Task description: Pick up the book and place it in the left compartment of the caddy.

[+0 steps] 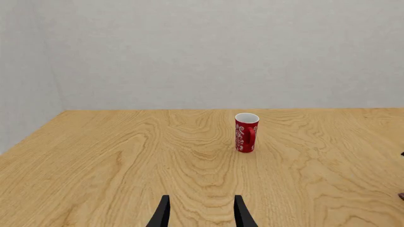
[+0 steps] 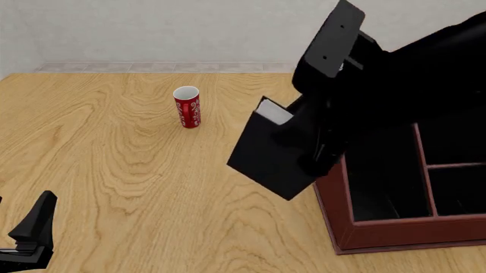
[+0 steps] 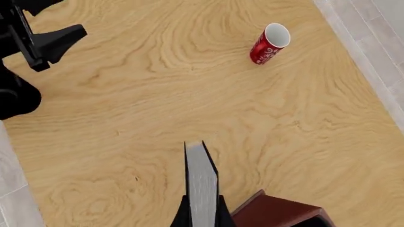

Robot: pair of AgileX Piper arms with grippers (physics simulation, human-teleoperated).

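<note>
Right hand (image 3: 202,218) clamped on the book (image 2: 275,153), held tilted in the air just left of the caddy (image 2: 395,227); left hand (image 1: 200,212) apart, idle; risk: the book's low corner catches the caddy wall short of the left compartment (image 2: 383,176).

Right arm's fingers (image 3: 202,215) clamped and raised; left arm's fingers (image 1: 239,213) parted, low.

No legible text anywhere; red cup (image 2: 186,106) carries white swirl pattern, possibly lettering, too small to read.
</note>
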